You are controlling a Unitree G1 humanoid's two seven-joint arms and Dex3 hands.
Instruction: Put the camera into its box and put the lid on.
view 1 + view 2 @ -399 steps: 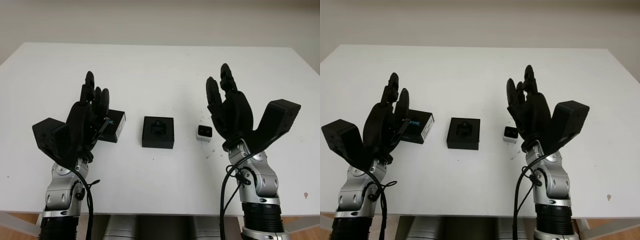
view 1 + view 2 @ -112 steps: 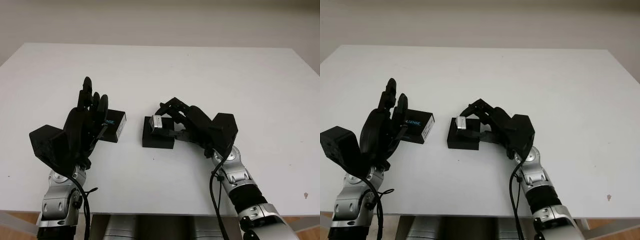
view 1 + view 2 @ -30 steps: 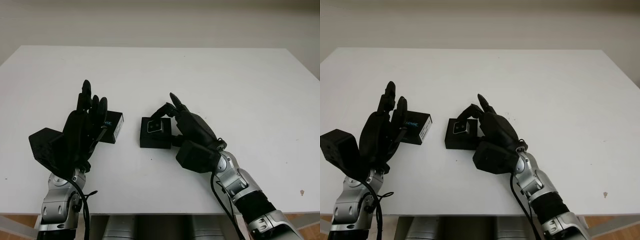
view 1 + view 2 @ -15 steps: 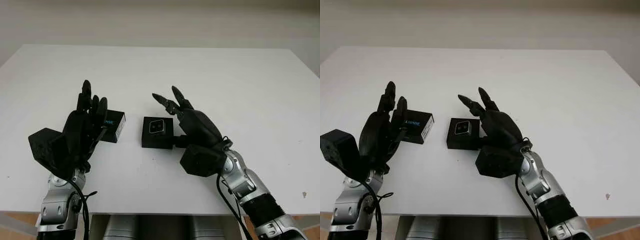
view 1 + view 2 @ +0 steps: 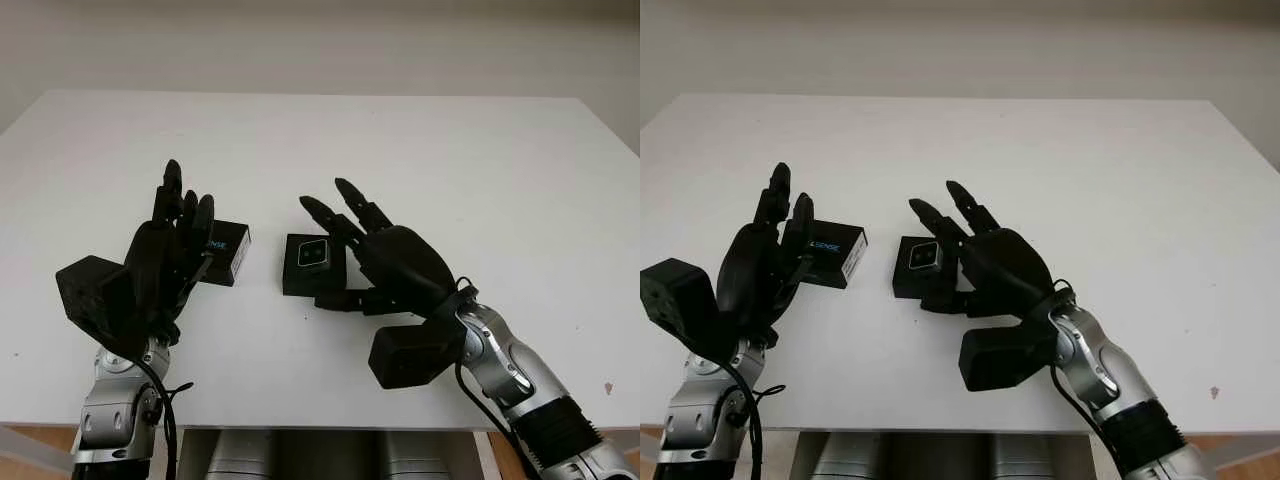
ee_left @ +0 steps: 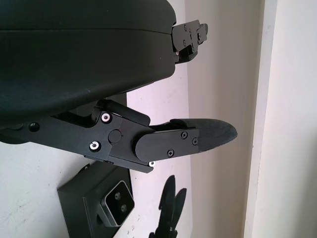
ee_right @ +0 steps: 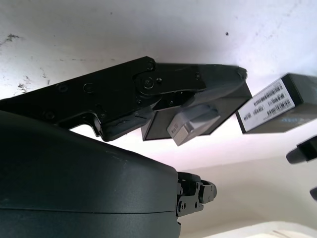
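Observation:
The small grey camera [image 5: 313,254] sits lens-up inside the black box [image 5: 300,281] at mid-table; the left wrist view shows the same camera [image 6: 119,202] from the side. My right hand [image 5: 348,238] is open just right of the box, its fingers [image 5: 322,213] reaching past the box's far edge without touching the camera. The black lid [image 5: 231,246], with blue lettering, lies flat to the left of the box. My left hand [image 5: 187,197] is raised and open in front of the lid, hiding its near left part. The right wrist view shows the camera [image 7: 195,121] and lid [image 7: 277,101].
The white table [image 5: 320,140] stretches well beyond the objects on all sides. Its front edge [image 5: 300,424] runs just behind both forearms. A few dark specks mark the surface to the right of the box.
My right hand has let go of the camera, which now rests in the box. The hand has opened and drawn back toward the right and front. The left hand has stayed put.

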